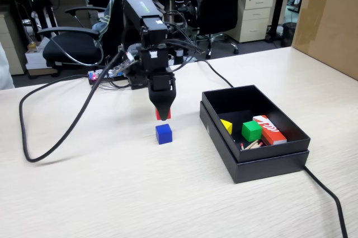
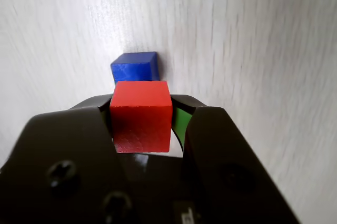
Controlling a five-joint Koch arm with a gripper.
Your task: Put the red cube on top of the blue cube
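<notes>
My gripper (image 1: 163,115) points down over the pale wood table and is shut on the red cube (image 1: 163,114), held between the black jaws above the tabletop. In the wrist view the red cube (image 2: 141,116) fills the gap between the two jaws of my gripper (image 2: 142,109). The blue cube (image 1: 164,133) rests on the table just below and slightly in front of the held cube, apart from it. The wrist view shows the blue cube (image 2: 135,67) just beyond the red one.
A black open box (image 1: 263,157) stands to the right, holding a green cube (image 1: 251,131), a yellow piece (image 1: 226,126), an orange-red box with white lettering (image 1: 269,129) and some sticks. A black cable (image 1: 61,132) loops on the left; a cardboard box (image 1: 330,23) stands far right.
</notes>
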